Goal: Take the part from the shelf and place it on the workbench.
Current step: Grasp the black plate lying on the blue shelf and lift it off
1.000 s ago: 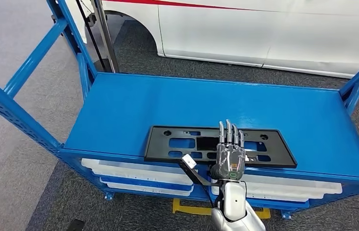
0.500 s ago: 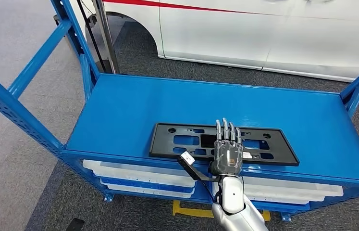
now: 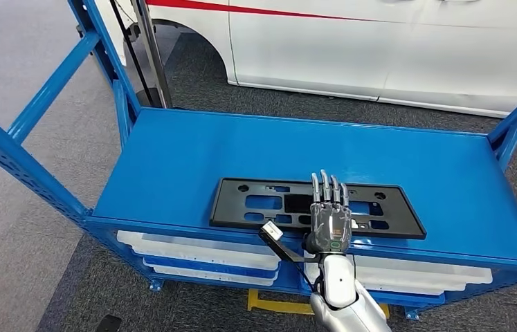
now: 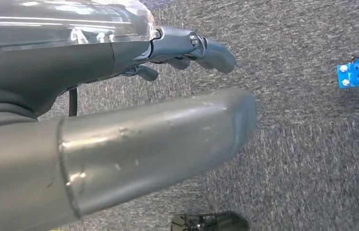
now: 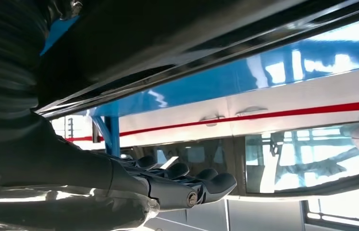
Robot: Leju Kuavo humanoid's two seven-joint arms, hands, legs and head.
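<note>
I had the right hand [image 3: 330,223], fingers extended, flat over the part [image 3: 262,204] lying ungrasped on the shelf [image 3: 172,152]; lift and transfer remained.

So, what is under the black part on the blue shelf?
The black part lies flat on the blue shelf; blue shows through its cut-outs. The right robot hand rests over its near edge and hides a portion. White trays sit on the level below.
</note>
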